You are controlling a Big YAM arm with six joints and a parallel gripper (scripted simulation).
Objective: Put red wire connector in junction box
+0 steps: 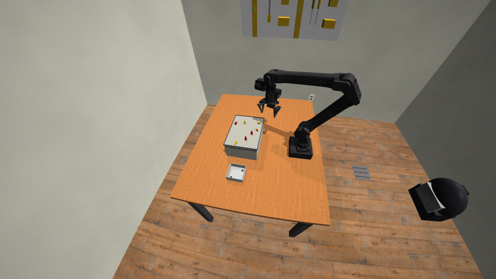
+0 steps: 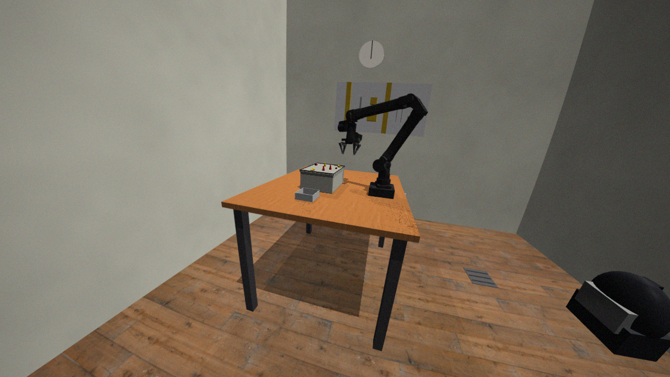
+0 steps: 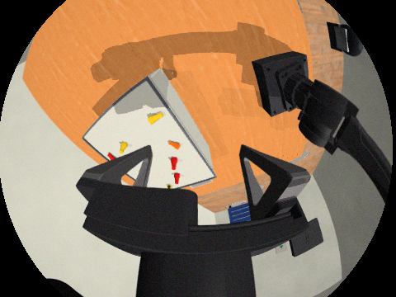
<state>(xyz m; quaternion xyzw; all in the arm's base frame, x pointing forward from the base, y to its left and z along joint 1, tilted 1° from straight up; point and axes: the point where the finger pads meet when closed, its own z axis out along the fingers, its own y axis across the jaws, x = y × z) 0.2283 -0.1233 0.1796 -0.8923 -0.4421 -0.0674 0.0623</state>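
Observation:
The grey tool case (image 1: 243,136) (image 3: 148,138) stands on the orange table, its pale lid facing up. On the lid lie red wire connectors, two near the middle (image 1: 245,138) (image 1: 251,132) and one at the far left (image 1: 235,123), mixed with yellow and orange ones. They also show in the wrist view (image 3: 174,163). The small open steel junction box (image 1: 236,172) sits in front of the case, empty but for dark specks. My gripper (image 1: 269,109) hangs wide open and empty, high above the case's far right corner.
The arm's base (image 1: 300,147) is bolted to the table right of the case. Yellow connectors (image 1: 244,122) (image 1: 235,142) and an orange one (image 1: 256,129) lie on the lid. A dark round object (image 1: 440,199) sits on the floor at right.

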